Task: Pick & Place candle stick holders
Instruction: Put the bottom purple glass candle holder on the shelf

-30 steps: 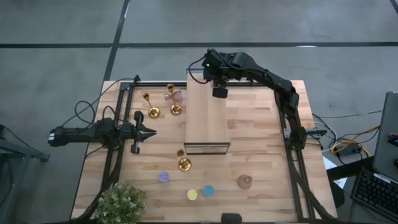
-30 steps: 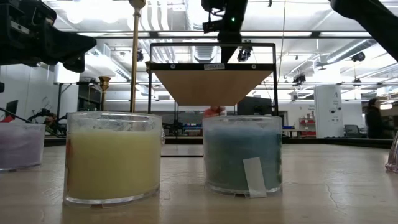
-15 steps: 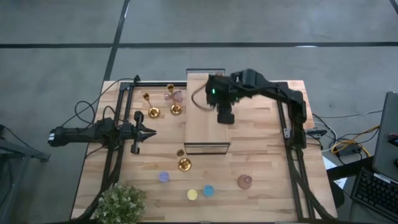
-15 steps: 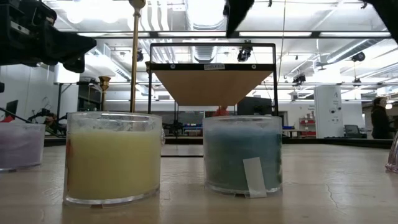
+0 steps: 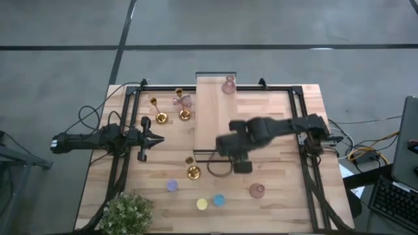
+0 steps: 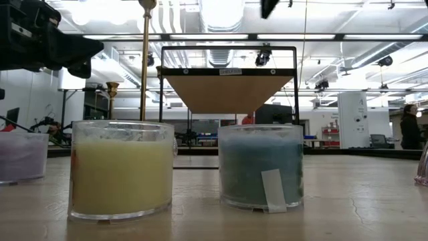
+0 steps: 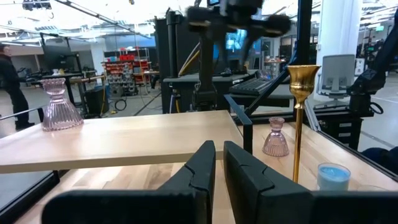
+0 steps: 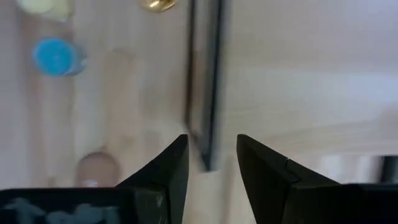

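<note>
A pink holder (image 5: 228, 85) stands upright on the far end of the light-wood block (image 5: 217, 121); it also shows in the left wrist view (image 7: 61, 106). Another pink holder (image 5: 184, 101) is beside two gold holders (image 5: 159, 112) (image 5: 183, 108) at the far left. A third gold holder (image 5: 192, 171) stands by the block's near end. A third pink holder (image 5: 257, 190) and the purple (image 5: 172, 185), yellow (image 5: 202, 204) and blue (image 5: 219, 200) cups stand near the front. My right gripper (image 5: 240, 164) (image 8: 211, 163) is open and empty above the block's near end. My left gripper (image 5: 159, 138) (image 7: 219, 163) is shut and empty, left of the block.
A green plant (image 5: 127, 212) sits at the near left corner. A black frame (image 5: 297, 130) runs around the work area. The low view looks past the yellow cup (image 6: 120, 167) and blue cup (image 6: 261, 167) to the block (image 6: 231, 90). A person (image 6: 409, 127) stands far behind the table.
My right gripper has swept from the block's far end toward the table's near edge, to above the block's near end. The pink holder on the block's far end, hidden under the arm before, now shows standing free.
</note>
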Action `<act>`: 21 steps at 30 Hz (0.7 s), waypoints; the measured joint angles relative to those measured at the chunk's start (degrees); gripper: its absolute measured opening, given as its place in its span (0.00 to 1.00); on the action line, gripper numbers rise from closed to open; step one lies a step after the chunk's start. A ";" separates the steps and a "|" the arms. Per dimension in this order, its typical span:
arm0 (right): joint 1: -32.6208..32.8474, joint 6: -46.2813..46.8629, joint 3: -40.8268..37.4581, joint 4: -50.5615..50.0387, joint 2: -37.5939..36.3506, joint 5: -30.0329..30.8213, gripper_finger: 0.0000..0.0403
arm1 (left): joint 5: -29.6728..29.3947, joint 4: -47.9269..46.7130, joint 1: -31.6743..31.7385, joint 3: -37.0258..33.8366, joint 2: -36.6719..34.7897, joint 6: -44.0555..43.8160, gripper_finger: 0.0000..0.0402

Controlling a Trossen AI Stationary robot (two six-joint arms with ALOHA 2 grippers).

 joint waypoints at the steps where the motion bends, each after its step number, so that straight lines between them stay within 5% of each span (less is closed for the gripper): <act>1: 1.15 1.55 -0.95 0.02 -0.30 -0.39 0.32 | 0.00 0.01 0.00 0.00 0.02 0.00 0.09; 21: 20.81 35.89 -22.67 8.51 -2.90 -0.69 0.29 | 0.00 0.01 0.00 0.00 0.02 0.00 0.09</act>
